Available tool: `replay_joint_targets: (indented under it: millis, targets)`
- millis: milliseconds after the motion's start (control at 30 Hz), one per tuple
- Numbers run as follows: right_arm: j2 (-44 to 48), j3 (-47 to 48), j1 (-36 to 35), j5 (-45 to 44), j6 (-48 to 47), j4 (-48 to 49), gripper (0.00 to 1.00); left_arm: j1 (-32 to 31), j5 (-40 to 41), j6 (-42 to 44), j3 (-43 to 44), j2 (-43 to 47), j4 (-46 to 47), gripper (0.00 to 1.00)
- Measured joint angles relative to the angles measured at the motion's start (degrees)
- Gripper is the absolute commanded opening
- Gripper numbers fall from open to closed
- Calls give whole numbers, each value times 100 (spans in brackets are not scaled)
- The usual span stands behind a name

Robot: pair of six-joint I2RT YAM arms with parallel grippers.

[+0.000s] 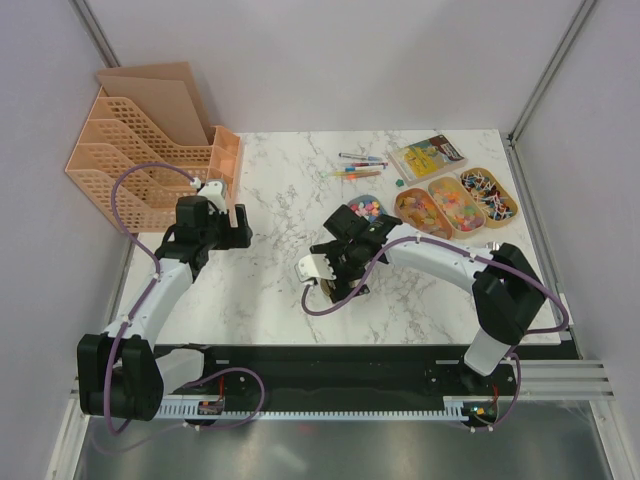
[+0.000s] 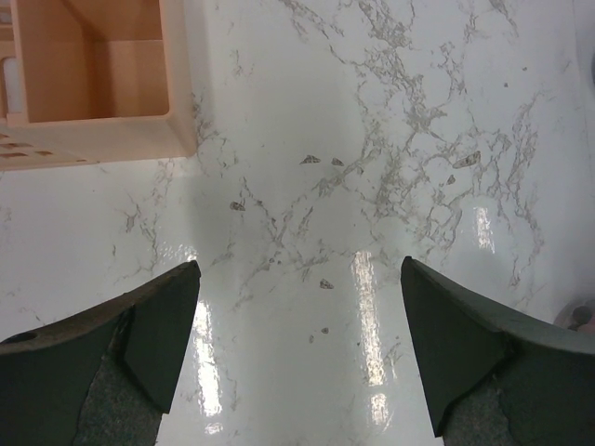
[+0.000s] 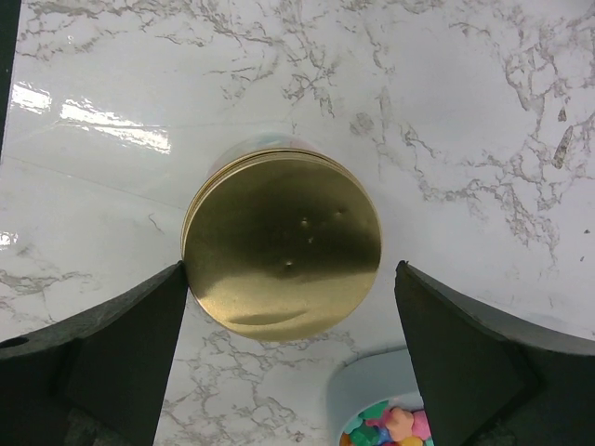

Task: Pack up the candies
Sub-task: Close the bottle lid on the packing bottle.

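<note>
**Now, jaws wide on both sides**

The right gripper (image 3: 290, 269) stands spread, gold lid (image 3: 284, 243) between its fingers, unclamped. Candies (image 3: 386, 429) sit in a pale blue bowl (image 3: 358, 388) at five o'clock from the lid. Left gripper (image 2: 299, 263) gapes over the marble table (image 2: 307, 121).

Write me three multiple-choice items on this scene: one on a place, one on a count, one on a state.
1. Where does the peach rack stand?
A. far left corner
B. near right corner
C. in the centre

2. How many oval wooden trays sit at the right?
A. two
B. three
C. five

3. How is the right hand?
A. shut on a pen
B. open, with the gold lid between its fingers
C. shut on a bowl

Answers:
1 A: the top view shows it far left.
2 B: three lie side by side.
3 B: the wrist view shows wide jaws and a gap beside the lid.
</note>
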State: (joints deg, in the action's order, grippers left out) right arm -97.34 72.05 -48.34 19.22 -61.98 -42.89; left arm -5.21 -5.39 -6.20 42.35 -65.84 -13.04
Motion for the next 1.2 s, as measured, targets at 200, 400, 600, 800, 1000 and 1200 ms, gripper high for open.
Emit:
replay_joint_targets:
  millis: [200, 400, 600, 800, 1000, 1200]
  targets:
    - [0, 24, 24, -9, 46, -2, 98, 0, -81, 0, -9, 0, 52, 95]
    - [13, 24, 24, -9, 44, -111, 98, 0, -83, 0, -33, 0, 120, 95]
    - [205, -42, 24, -15, 50, -184, 98, 0, -83, 0, -44, 0, 122, 95]
    - [588, -57, 24, -52, 37, -247, 53, 0, -83, 0, -70, 0, 133, 94]
    - [531, -15, -33, 85, 111, -356, 6, 0, -94, 0, -98, 0, 149, 93]
    - [24, 44, -68, 166, 240, -431, 4, 13, -98, 0, -98, 0, 149, 93]
